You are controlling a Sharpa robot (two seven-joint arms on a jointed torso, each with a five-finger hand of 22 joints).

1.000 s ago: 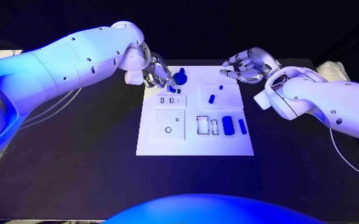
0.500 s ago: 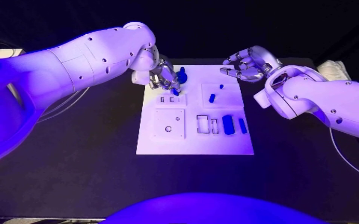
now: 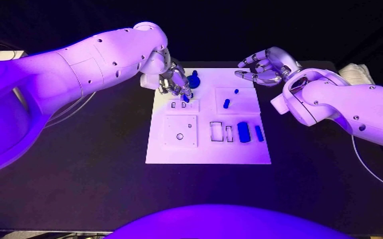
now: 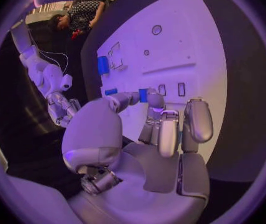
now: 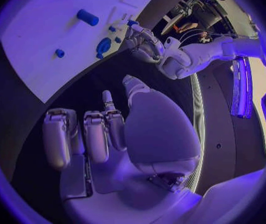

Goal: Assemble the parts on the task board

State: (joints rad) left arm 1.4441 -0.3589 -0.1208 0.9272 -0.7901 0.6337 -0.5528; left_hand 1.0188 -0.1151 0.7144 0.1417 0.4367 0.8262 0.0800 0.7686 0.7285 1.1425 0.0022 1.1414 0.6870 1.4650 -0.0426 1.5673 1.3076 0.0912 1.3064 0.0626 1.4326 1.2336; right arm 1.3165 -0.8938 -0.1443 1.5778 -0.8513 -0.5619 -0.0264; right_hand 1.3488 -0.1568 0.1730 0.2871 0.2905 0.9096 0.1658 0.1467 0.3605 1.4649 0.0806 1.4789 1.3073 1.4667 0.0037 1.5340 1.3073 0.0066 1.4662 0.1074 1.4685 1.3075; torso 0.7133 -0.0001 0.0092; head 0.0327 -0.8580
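Pinching a small blue part [image 4: 143, 94] between thumb and fingertips [image 4: 155, 100], the left hand [image 3: 172, 81] hangs above the task board [image 3: 207, 153]'s far left area. The right hand [image 3: 264, 67] hovers beside the far right corner, fingers curled, holding nothing.

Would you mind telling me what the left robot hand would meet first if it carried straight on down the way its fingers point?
Probably the task board itself: the left robot hand, pinching a small blue part, points down toward the two small slots, though depth is unclear.

Left hand [image 3: 174, 82] points down with fingers pinched together; right hand [image 3: 265, 68] hovers, fingers curled and apart, holding nothing.
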